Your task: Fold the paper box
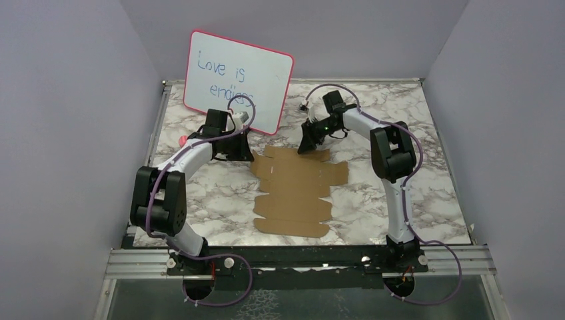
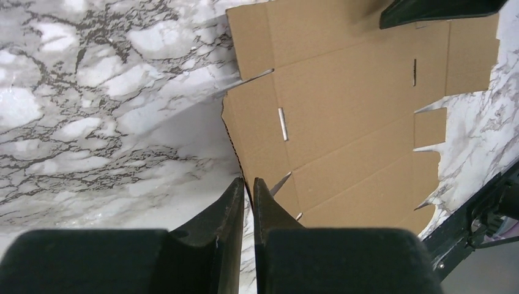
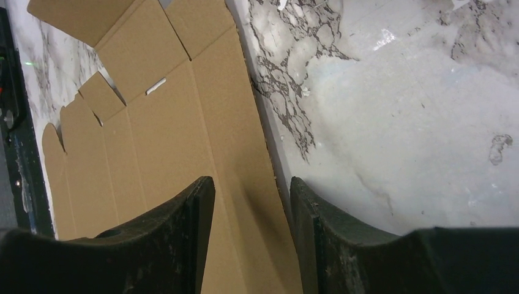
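Two-arm station seen from the near side, with the pink-framed whiteboard (image 1: 238, 80) at the back of the marble table (image 1: 413, 200) taken as the reference. The paper box (image 1: 296, 190) is an unfolded brown cardboard sheet, die-cut with flaps, tabs and short slots. It lies on the table just in front of the whiteboard, its length running from below the board toward the arm bases. The left gripper (image 1: 234, 152) sits just in front of the whiteboard's lower edge, at the sheet's far left corner. In its wrist view the two black fingers (image 2: 229, 208) stand almost together, and the cardboard's edge runs into the narrow slit between them, so the jaws are pinched on the sheet (a shadow lies on the marble under that edge, which stands clear of the table there). The right gripper (image 1: 308, 143) sits just off the whiteboard's lower right corner, at the sheet's far edge. Its wrist view shows the fingers (image 3: 183, 233) spread apart and holding nothing, one over the cardboard and the other over bare marble, with the sheet's straight edge passing through the gap between them. The rest of the sheet lies flat with its crease lines showing.
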Controlling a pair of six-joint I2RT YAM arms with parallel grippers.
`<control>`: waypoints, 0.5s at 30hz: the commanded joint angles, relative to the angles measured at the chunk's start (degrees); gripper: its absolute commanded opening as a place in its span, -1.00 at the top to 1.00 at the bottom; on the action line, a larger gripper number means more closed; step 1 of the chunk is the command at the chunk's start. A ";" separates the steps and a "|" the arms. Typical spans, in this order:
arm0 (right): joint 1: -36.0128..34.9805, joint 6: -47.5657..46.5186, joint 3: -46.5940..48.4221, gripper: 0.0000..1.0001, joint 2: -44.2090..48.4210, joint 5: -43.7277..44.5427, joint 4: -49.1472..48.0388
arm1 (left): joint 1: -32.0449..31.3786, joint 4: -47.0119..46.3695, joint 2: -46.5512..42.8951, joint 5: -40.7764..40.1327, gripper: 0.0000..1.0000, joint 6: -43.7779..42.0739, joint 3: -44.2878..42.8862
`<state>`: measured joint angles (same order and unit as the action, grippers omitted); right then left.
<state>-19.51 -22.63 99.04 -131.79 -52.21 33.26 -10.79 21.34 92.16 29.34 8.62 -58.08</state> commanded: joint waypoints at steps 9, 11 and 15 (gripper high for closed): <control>1.40 -3.64 2.46 -0.13 -1.26 -2.24 6.41 | -1.60 -4.78 -6.48 1.35 0.80 -2.95 2.30; 1.40 -3.89 2.78 -0.14 -1.96 -3.04 6.90 | -1.74 -5.17 -7.22 1.25 0.82 -2.91 2.60; 1.40 -4.00 3.45 -0.14 -3.24 -5.08 7.52 | -1.72 -5.78 -7.87 1.07 0.97 -2.58 2.97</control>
<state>-18.33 -25.54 100.60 -132.44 -53.84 37.91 -12.14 17.91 86.39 29.34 6.76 -55.77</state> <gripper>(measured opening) 0.569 0.054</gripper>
